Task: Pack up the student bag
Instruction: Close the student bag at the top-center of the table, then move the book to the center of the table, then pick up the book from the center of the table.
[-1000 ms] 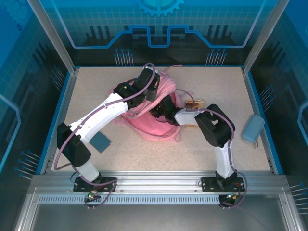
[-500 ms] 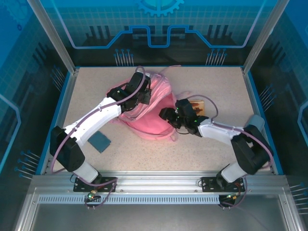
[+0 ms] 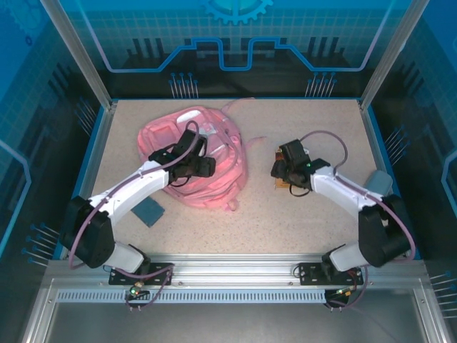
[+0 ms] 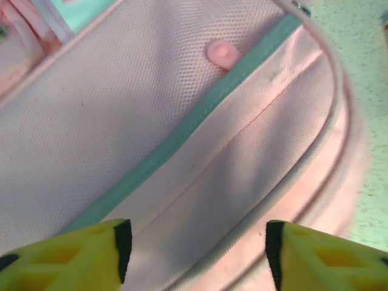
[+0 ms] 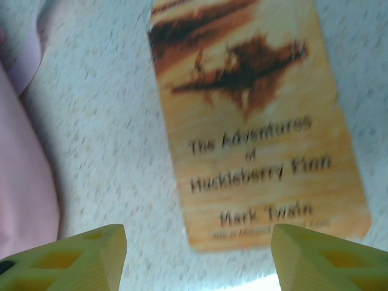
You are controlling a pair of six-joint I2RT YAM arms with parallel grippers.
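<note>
You were reaching for the book (image 5: 254,121): right tool (image 5: 197,242) spread above it, left tool (image 4: 197,248) spread over the student bag (image 4: 151,121). Next, you likely needed to descend and pinch the book.

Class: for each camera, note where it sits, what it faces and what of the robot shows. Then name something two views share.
Top external: above and behind the arms, looking down on the table; left arm and right arm show whole.
Left wrist: on the left arm, facing the student bag closely; its yellow jaws stand apart at the bottom.
Right wrist: on the right arm, facing down at a book on the table; yellow jaws apart.
Shared: top and left wrist both show the student bag.
</note>
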